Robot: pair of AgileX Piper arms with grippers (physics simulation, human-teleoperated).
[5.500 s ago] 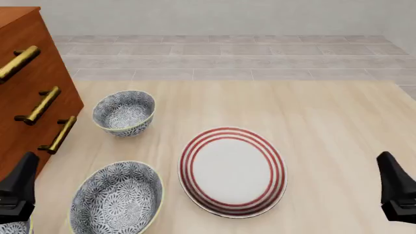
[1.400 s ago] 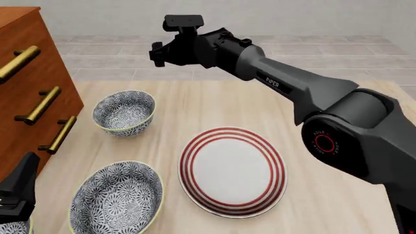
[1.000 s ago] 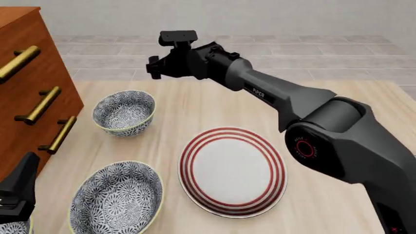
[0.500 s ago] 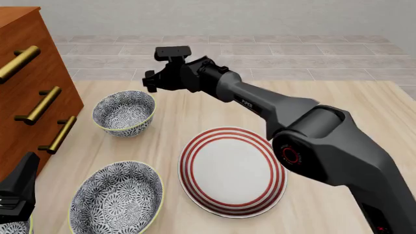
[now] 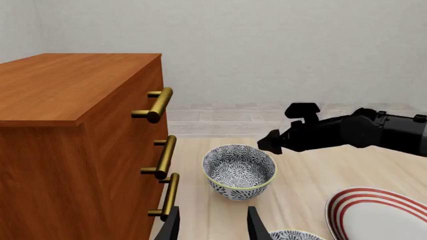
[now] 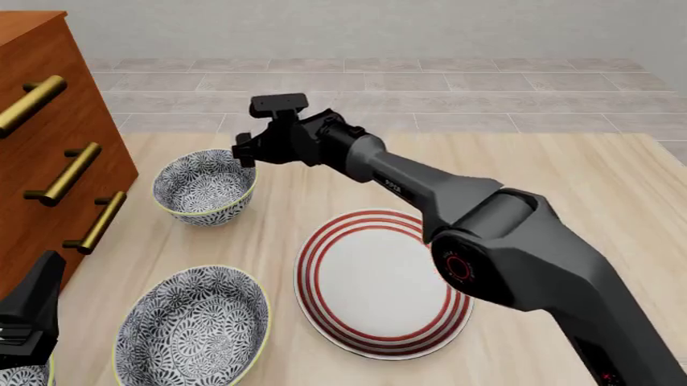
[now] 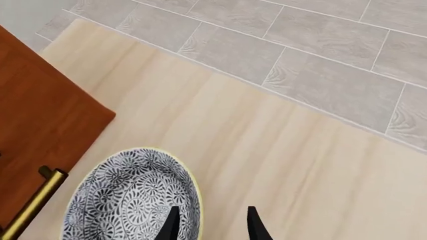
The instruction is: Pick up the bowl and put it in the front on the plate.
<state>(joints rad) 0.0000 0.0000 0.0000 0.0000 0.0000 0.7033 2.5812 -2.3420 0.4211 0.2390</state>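
The bowl (image 6: 204, 186) stands upright at the table's left rear, beside the dresser; it also shows in the left wrist view (image 5: 239, 171). The plate (image 6: 384, 281) lies flat in the middle front, nothing on it. My right gripper (image 6: 244, 151) hangs open just above the bowl's right rim. In its own view the bowl (image 7: 130, 197) is below, one finger over its inside and the other outside the rim, right gripper (image 7: 212, 226) apart from it. My left gripper (image 6: 32, 314) stays open and empty at the front left corner, left gripper (image 5: 212, 227).
A wooden dresser (image 6: 54, 145) with brass handles walls off the left side, close to the bowl. A wider, shallower bowl (image 6: 193, 328) of the same pattern sits front left, next to the plate. The right arm (image 6: 451, 201) stretches diagonally above the plate.
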